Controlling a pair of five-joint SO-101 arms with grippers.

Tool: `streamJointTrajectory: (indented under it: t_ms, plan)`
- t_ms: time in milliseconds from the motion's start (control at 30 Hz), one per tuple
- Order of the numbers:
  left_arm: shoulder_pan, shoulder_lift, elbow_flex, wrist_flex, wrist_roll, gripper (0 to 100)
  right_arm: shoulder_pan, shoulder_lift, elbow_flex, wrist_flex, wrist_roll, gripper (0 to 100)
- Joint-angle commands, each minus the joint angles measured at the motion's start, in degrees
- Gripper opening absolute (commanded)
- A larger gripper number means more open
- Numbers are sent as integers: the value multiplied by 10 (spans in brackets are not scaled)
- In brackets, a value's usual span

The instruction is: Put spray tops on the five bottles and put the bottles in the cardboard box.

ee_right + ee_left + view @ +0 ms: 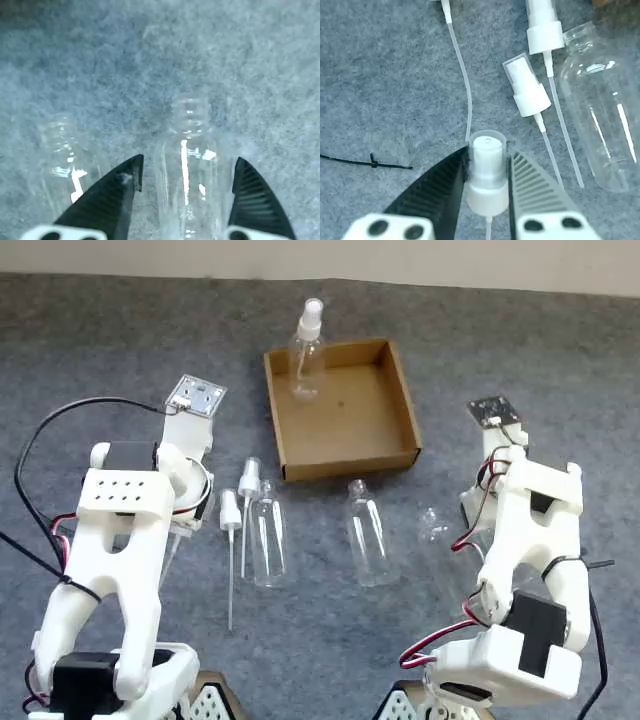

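High view first: the cardboard box [350,462] sits open on the grey carpet [100,340]. One capped bottle [306,355] is already in its far corner, a clear body with a white spray top on. In front of the box lie four bare, clear bottles. The left bottle [267,535] is pressed up against two loose spray tops [240,495]. The second bottle [368,532] has free carpet on both sides. The third and fourth bottles are half hidden by the right arm [530,540].

Over to the left wrist view. The left gripper [487,160] is clenched on the held spray top [486,175], white collar and clear cap squeezed between the black finger and the grey one. Its dip tube runs back under the wrist. Just beyond the grey finger lie the two loose tops, thin tubes trailing, with the left bottle past them. Beyond the black finger it's open carpet, with only a black cable tie [370,162] and another loose top's tube lying there.

Right wrist view now. The right gripper [188,162] is partly open and closing, and the fourth bottle lies between its fingers, threaded neck pointing away, with a sliver of gap on each side. The third bottle [62,155] lies just outside one finger, and past both necks there is bare carpet.
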Motion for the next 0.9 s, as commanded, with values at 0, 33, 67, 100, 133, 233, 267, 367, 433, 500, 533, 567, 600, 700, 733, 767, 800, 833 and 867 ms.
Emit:
streamJointTrajectory:
  t_ms: [0,33,67,100,133,233,267,367,433,500,533,567,600,700,733,767,800,833,867]
  plan:
    - [0,-20,-4,-11,7,35,6,16,-12,7,6,228]
    - [-1,-20,-4,-12,7,35,6,22,-20,8,6,228]
    - [-1,-20,-4,-12,7,35,6,25,-27,8,6,227]
    - [-1,-20,-4,-12,7,35,7,28,-31,8,6,225]
    - [-1,-20,-4,-12,7,35,7,29,-33,8,6,224]
    - [-1,-20,-5,-12,7,35,7,28,-34,8,6,215]
    - [-1,-20,-5,-12,7,35,7,27,-35,8,4,193]
    - [-1,-21,-6,-12,7,35,12,24,-36,18,1,83]
    - [-1,-21,-18,-10,8,35,13,10,-74,37,-23,28]
    - [-1,-21,-45,-9,8,35,14,-24,-122,65,-53,5]
    - [-1,-21,-64,-8,8,35,12,-47,-144,81,-64,3]
    - [-1,-22,-80,-5,9,34,8,-73,-167,93,-74,3]
    - [-1,-22,-100,4,9,34,1,-102,-187,100,-87,3]
    - [1,-22,-174,47,13,34,-41,-204,-227,104,-136,3]
    - [2,-22,-203,62,23,34,-64,-240,-230,104,-156,3]
    - [2,-24,-233,77,32,33,-90,-274,-226,104,-176,3]
    - [2,-31,-260,88,37,33,-117,-307,-214,104,-195,3]
    - [2,-44,-285,98,40,33,-147,-342,-199,102,-211,3]
    - [2,-59,-308,105,40,32,-182,-376,-180,87,-226,3]
